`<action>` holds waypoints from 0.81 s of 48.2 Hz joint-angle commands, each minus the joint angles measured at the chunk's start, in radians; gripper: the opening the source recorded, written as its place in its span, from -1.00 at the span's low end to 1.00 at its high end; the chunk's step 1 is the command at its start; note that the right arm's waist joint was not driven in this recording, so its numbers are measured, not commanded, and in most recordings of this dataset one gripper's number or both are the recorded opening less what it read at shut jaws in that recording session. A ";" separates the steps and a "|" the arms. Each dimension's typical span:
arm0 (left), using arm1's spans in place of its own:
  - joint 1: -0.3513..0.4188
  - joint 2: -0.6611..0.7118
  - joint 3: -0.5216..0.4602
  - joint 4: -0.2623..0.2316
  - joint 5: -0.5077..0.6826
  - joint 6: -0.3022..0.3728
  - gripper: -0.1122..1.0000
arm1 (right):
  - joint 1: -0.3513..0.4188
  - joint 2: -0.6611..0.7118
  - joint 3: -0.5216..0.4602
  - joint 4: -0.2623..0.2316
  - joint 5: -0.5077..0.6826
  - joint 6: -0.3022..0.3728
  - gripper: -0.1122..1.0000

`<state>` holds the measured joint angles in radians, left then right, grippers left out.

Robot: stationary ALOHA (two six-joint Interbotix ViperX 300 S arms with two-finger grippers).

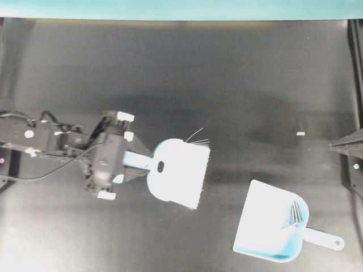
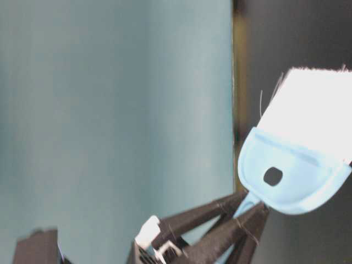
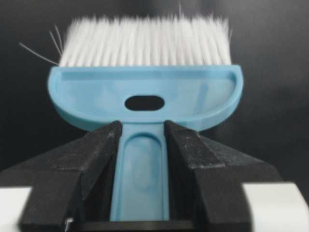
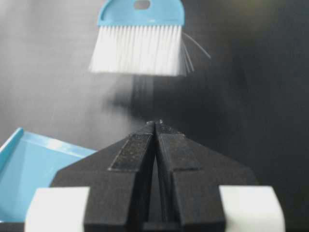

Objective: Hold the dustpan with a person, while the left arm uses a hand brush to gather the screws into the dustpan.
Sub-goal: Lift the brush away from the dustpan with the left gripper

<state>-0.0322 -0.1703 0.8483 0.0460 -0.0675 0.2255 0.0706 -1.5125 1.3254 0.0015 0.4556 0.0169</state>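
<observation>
The left hand [image 1: 131, 159] is clamped on the thin handle of the one hand brush [image 1: 178, 170], bristles pointing away from it, above the dark tabletop [image 1: 227, 79]. One dustpan [image 1: 271, 229] lies well beyond the bristles, holding a small cluster of screws [image 1: 295, 214], too bunched to count. The right hand [image 4: 155, 126] rests with fingers together.

The hand brush [image 3: 145, 94] is smooth, slightly glossy light blue plastic with fine white bristles; the dustpan [image 1: 266, 224] matches it. The worktop [image 1: 227, 73] looks dark, matt.
</observation>
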 commanded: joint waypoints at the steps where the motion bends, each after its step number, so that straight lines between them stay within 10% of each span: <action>1: -0.002 -0.015 0.012 0.003 -0.049 -0.003 -0.25 | 0.000 0.006 -0.006 0.000 -0.003 -0.005 -0.80; 39: -0.005 -0.009 0.014 0.002 -0.054 -0.037 -0.25 | 0.000 0.006 -0.006 0.002 -0.005 -0.005 -0.80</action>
<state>-0.0337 -0.1733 0.8790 0.0476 -0.1150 0.2010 0.0706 -1.5125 1.3254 0.0015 0.4571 0.0169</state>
